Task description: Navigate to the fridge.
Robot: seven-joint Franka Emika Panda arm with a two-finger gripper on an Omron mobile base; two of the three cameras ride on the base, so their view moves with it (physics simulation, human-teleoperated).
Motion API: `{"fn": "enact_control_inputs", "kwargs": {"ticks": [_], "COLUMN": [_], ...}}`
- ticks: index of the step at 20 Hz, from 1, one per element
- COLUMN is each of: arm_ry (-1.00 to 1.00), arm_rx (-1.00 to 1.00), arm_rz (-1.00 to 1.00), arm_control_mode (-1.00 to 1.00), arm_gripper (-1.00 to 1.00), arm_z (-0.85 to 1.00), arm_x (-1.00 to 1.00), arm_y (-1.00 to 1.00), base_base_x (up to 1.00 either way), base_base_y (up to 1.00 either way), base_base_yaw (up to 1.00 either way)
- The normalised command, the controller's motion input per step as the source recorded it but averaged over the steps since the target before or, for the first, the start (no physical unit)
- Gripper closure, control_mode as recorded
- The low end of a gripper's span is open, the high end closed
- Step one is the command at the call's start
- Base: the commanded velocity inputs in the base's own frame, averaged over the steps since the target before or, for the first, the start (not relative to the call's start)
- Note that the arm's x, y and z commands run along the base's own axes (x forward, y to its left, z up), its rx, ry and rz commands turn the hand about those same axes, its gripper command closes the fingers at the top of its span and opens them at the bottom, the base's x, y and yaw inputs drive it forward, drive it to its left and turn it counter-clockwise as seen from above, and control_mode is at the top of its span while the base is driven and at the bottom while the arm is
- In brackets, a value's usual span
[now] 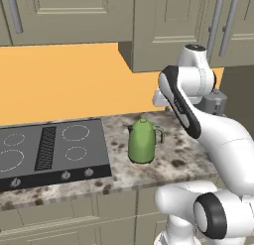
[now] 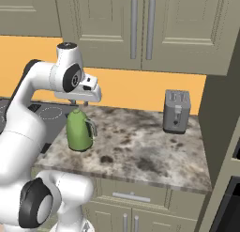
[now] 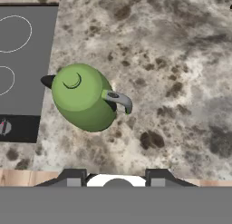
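The fridge is out of view. I face a speckled stone counter (image 2: 140,151) under olive-beige wall cabinets (image 2: 140,29) with an orange backsplash. My arm is folded above the counter, and the gripper (image 2: 78,102) hangs pointing down higher up than a green kettle (image 2: 79,130), on its near side. In the hand view the gripper (image 3: 117,178) is open, with its two dark fingertips (image 3: 72,177) set wide apart and nothing between them. There the kettle (image 3: 81,97) lies left of centre.
A black cooktop (image 1: 49,150) is set into the counter left of the kettle (image 1: 142,141). A grey toaster (image 2: 176,111) stands at the back right. A tall beige cabinet side with a dark opening (image 2: 229,179) borders the counter's right end. Base cabinets (image 2: 131,212) run below.
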Motion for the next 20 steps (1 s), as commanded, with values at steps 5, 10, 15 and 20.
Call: {"fn": "enact_control_inputs", "kwargs": {"ticks": [5,10,15,20], "arm_ry": [-0.05,-0.02,0.0,0.0], "arm_rx": [0.0,0.0,0.0,0.0], "arm_rz": [0.0,0.0,0.0,0.0], "arm_control_mode": [-1.0,-1.0,1.0,1.0], "arm_gripper": [-1.0,-1.0,-1.0,-1.0], "arm_z": [-0.02,-0.04,0.0,0.0], "arm_x": [-0.26,-0.4,0.0,0.0], "arm_y": [-0.01,0.0,0.0,0.0], "base_base_x": [0.0,0.0,-0.84,-0.94], "base_base_y": [0.0,0.0,0.0,0.0], "base_base_yaw": [0.0,0.0,0.03,0.35]}}
